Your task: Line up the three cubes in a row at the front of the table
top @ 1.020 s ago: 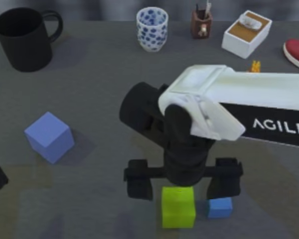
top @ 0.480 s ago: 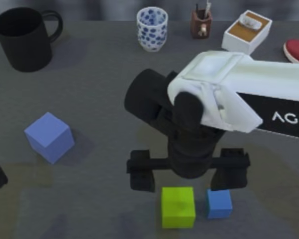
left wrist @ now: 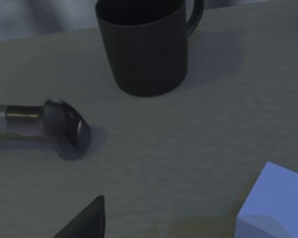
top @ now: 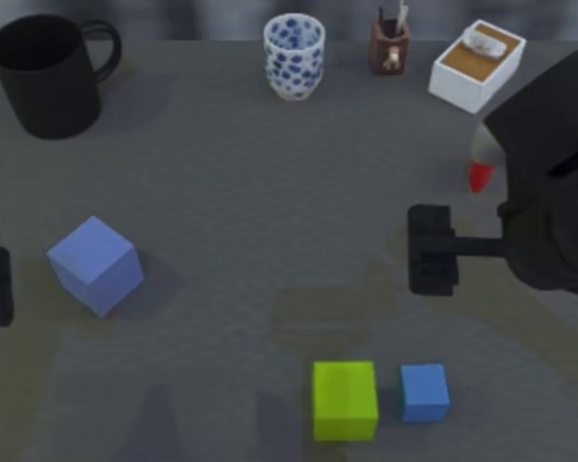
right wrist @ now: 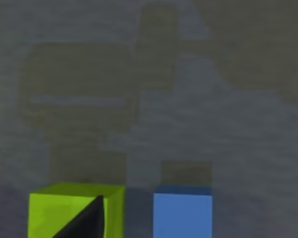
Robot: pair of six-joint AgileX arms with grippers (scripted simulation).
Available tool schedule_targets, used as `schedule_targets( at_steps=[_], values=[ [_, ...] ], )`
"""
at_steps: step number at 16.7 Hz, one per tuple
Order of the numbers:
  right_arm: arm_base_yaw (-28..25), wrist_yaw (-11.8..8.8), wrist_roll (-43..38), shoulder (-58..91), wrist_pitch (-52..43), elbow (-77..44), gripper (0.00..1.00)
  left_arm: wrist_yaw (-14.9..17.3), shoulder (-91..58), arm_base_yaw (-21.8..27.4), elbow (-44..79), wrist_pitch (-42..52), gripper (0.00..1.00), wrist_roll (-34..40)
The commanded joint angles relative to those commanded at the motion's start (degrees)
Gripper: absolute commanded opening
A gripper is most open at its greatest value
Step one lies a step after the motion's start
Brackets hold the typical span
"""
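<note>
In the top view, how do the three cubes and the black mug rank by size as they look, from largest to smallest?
1. black mug
2. pale periwinkle-blue cube
3. lime-green cube
4. small bright blue cube

Overhead view – two close wrist views

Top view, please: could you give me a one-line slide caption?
Green cube and small blue cube side by side at the front; periwinkle cube apart at left.
</note>
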State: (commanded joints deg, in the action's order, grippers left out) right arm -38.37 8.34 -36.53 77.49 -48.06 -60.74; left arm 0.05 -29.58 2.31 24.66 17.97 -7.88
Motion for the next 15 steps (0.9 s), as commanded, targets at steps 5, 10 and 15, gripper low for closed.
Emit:
schedule_targets(
  at_steps=[5,10,15],
  values=[
    [13.4,1.9,13.8,-30.6,14.2,22.7,1.00,-0.1,-29.7,2.9,20.4,15.6,1.00,-6.8],
    [25.6,-0.1,26.0,-55.6,28.8,43.0,1.00,-0.2,-55.6,5.7,39.3,30.4,1.00,-13.2],
    [34.2,-5.0,33.8,-70.7,41.7,55.9,1.00,-0.1,-74.2,7.9,53.9,41.0,1.00,-17.8]
  ],
)
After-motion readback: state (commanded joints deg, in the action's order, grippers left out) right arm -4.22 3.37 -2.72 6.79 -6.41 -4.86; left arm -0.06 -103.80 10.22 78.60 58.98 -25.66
